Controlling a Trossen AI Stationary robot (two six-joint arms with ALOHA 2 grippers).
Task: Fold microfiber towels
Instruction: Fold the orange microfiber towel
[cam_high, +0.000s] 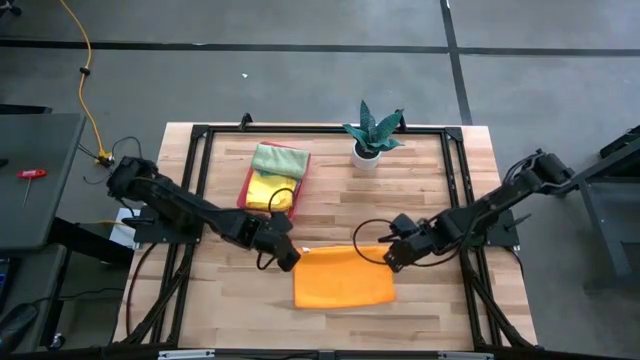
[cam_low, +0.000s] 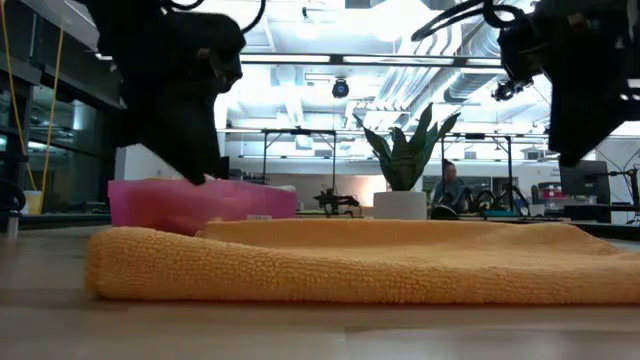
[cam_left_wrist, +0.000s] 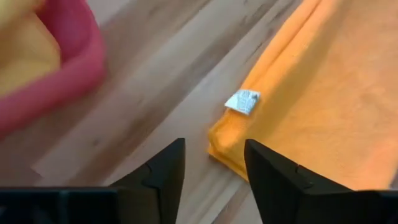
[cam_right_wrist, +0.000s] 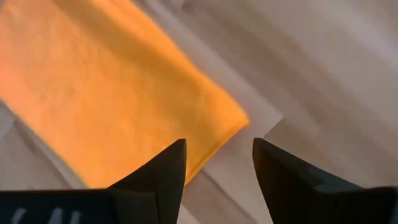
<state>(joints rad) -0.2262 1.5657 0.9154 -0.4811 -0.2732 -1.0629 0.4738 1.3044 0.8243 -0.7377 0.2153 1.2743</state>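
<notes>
Bare table flanks orange towel; pink tray behind.

Grey concrete floor w/ bright ceiling lights beyond.

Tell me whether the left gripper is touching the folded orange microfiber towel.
Apart. In the left wrist view the left gripper stands open above the folded orange microfiber towel, whose corner lies free beyond the fingertips.
</notes>
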